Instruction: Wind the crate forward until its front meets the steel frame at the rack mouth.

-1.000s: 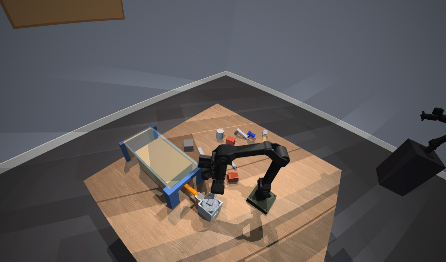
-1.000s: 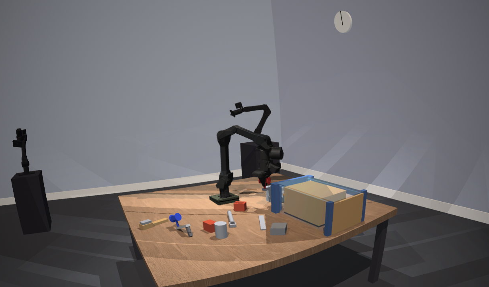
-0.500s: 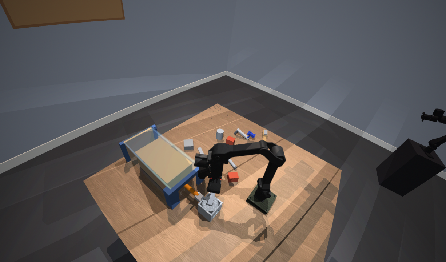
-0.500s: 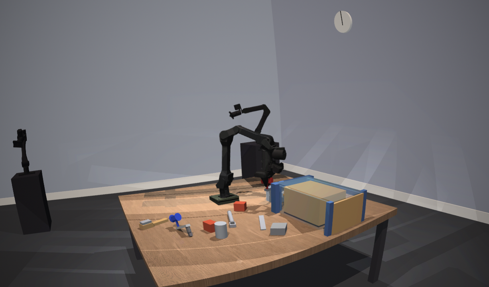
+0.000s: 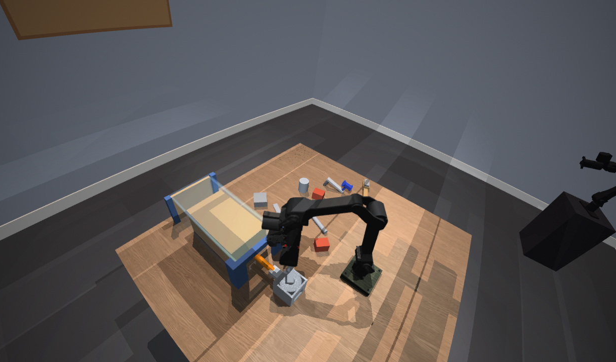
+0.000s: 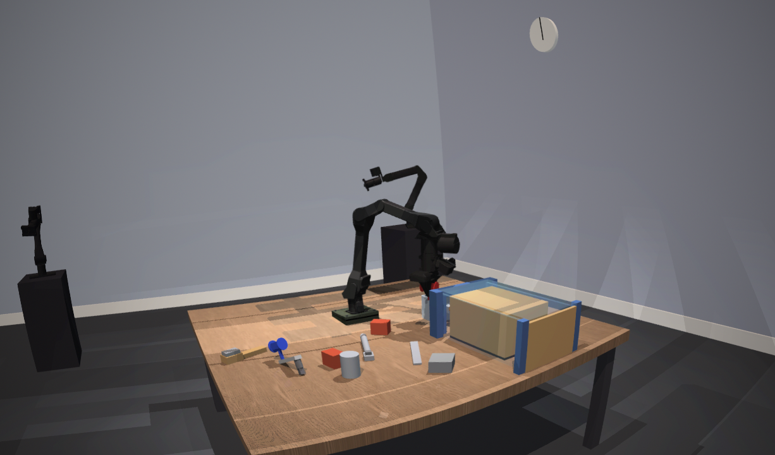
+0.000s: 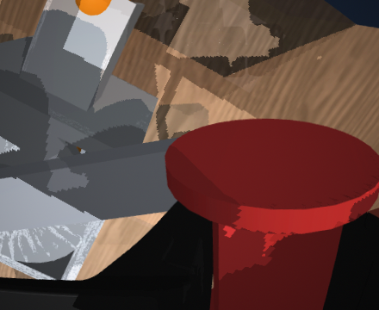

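My gripper [image 6: 428,291] [image 7: 244,189] is shut on the red knob [image 7: 276,164] of the winch handle. The handle's grey arm [image 7: 125,185] reaches from the knob over the top of the winch [image 5: 285,293] [image 6: 425,308]; its key is hidden. The orange strap [image 5: 264,261] [image 7: 93,4] runs from the winch toward the crate. The tan crate [image 5: 229,218] [image 6: 480,323] sits flat inside the clear-panelled cubby. Its front is close behind the blue frame [image 5: 236,273] [image 6: 436,314] at the mouth; I cannot tell whether they touch.
Red blocks [image 5: 321,244] [image 6: 380,327], a grey cylinder [image 5: 303,185] [image 6: 349,364], a grey block [image 5: 260,199] [image 6: 441,363], a flat bar [image 6: 415,352], a grey-handled tool [image 5: 319,224] [image 6: 365,346] and a blue tool [image 5: 346,185] [image 6: 277,345] lie on the bench. The cubby stands beside the winch.
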Motion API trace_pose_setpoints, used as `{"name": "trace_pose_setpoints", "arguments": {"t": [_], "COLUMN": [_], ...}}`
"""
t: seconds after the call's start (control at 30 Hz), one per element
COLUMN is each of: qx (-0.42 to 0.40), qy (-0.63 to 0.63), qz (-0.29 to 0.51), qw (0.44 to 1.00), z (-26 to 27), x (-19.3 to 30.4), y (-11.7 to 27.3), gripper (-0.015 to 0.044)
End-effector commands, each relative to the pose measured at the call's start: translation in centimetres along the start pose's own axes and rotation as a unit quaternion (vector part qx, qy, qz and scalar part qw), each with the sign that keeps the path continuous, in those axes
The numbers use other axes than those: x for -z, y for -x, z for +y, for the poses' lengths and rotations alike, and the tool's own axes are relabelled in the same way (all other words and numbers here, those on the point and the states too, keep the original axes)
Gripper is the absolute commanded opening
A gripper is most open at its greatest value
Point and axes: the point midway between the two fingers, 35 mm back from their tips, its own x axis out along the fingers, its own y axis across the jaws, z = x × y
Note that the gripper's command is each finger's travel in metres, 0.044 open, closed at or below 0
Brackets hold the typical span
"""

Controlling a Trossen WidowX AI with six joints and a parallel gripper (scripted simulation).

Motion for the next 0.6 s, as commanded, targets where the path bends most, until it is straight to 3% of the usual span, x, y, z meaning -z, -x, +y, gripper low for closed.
{"name": "trace_pose_setpoints", "arguments": {"t": [0.0, 0.57], "qx": [-0.003, -0.004], "qy": [0.001, 0.001], "qz": [-0.011, -0.012], "qw": [1.0, 1.0], "z": [0.4, 1.3], "x": [-1.2, -3.3], "y": [0.0, 0.1], "gripper": [0.0, 0.0]}}
